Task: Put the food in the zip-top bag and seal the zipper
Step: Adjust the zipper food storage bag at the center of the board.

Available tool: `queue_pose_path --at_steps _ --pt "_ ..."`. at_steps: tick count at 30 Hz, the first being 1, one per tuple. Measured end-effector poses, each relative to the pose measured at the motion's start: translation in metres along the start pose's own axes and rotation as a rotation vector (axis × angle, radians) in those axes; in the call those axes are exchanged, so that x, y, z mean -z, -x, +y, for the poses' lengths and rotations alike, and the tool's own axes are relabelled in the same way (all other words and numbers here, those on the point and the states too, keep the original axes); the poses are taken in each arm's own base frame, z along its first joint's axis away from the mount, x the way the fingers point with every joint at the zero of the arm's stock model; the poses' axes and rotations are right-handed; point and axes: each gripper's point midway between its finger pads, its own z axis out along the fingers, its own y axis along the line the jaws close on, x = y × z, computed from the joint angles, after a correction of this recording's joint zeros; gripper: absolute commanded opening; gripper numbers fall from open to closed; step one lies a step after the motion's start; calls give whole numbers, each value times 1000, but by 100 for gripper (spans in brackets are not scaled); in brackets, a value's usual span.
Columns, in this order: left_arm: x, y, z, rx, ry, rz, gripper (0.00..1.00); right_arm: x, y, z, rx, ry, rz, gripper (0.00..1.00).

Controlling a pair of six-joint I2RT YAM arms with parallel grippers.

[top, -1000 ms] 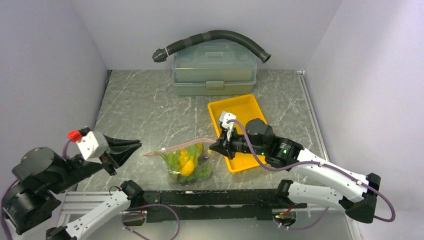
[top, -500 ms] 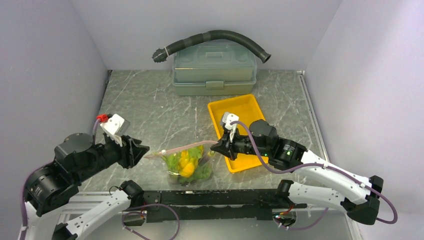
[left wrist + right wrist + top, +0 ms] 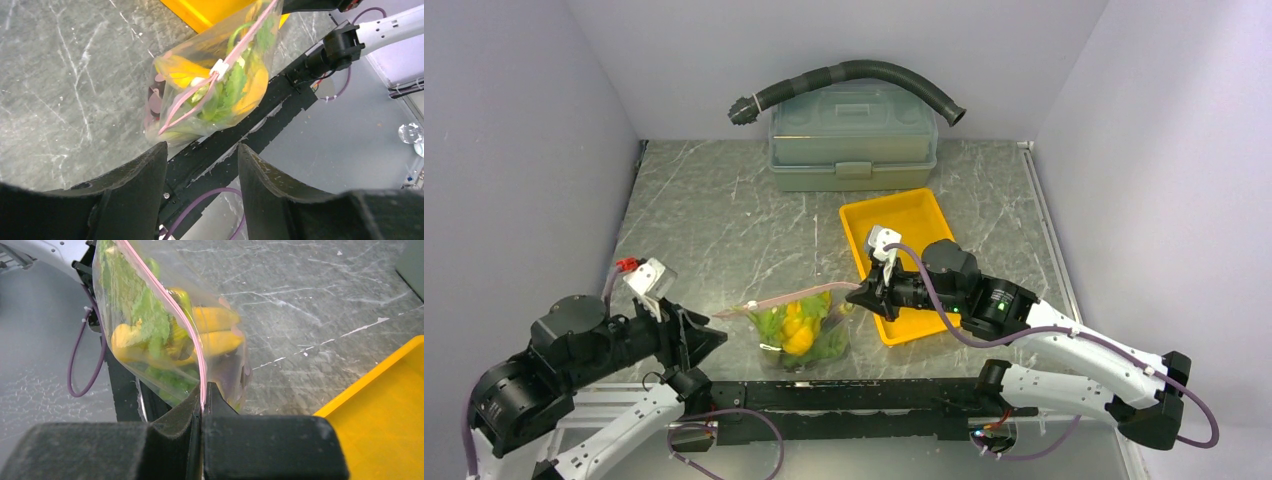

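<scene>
- The table (image 3: 724, 220) is grey marble-patterned, with walls on three sides.
- A grey-green lidded box (image 3: 854, 140) stands at the middle of the far edge, lid down, with a black ribbed hose (image 3: 864, 72) lying across its top.
- A yellow tray (image 3: 902, 222) sits right of centre, slanted, its near corner under the right arm.
- The zip-top bag (image 3: 799, 325) hangs by the middle of the near edge. It is clear, slack and bulging, with pale pink dots.
- The left gripper (image 3: 200, 150) is released, fingers spread with nothing between them. It is just short of the bag's left end and touches nothing.
- The right gripper (image 3: 202, 390) is clenched on the right end of the bag's mouth strip, holding that end up.
- The food (image 3: 796, 330) is inside the bag: yellow bananas (image 3: 215, 320) among green leafy pieces (image 3: 135, 310), bunched low in the bag.
- The zipper (image 3: 779, 299) is a thin pink line along the bag's top, roughly level. Whether it is pressed shut along its whole length cannot be told.
- A small white slider (image 3: 218, 67) sits on the strip.
</scene>
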Motion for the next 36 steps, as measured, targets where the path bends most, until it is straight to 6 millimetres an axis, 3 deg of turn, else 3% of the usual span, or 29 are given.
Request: queue_pose_path --at_steps 9,27,36 --pt "-16 -21 4 -3 -15 64 61 5 -1 2 0 7 3 0" --pt "-37 2 8 -92 -5 22 62 15 0 14 13 65 -17 0" --pt "-49 4 -1 -180 -79 59 54 22 1 19 18 83 -32 0"
